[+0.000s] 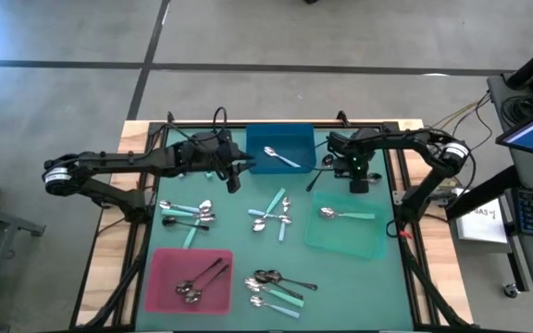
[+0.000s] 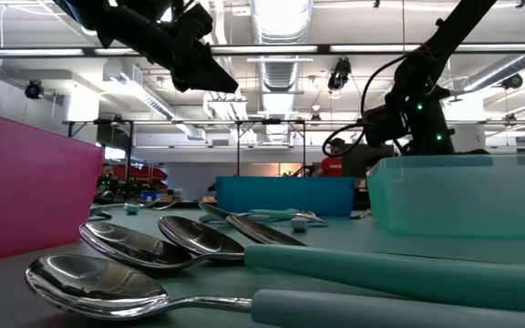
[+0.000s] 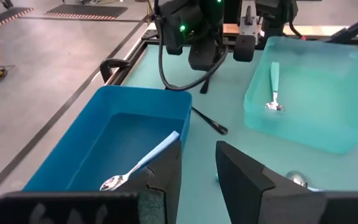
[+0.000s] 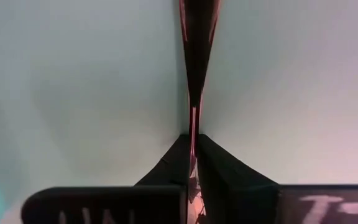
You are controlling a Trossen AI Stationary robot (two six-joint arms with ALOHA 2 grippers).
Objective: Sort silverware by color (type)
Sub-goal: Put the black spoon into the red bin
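My right gripper points down at the teal mat between the blue tray and the teal tray, shut on a dark-handled spoon. My left gripper hovers open and empty by the blue tray's left near corner. A second dark spoon lies flat on the mat between the two trays. The blue tray holds a silver spoon. The teal tray holds a teal-handled spoon. The pink tray holds dark-handled spoons. Several loose spoons lie on the mat. My right gripper pinches the dark spoon's thin handle between its two fingertips, coming from above and pointing down. The spoon runs on past the fingers, widening away from them. In the left wrist view it shows as a thin dark stick slanting from the gripper to the mat.
Loose spoons lie in groups at the mat's left, middle and near edge. The wooden table rim frames the mat. Cables trail behind both arms along the far edge.
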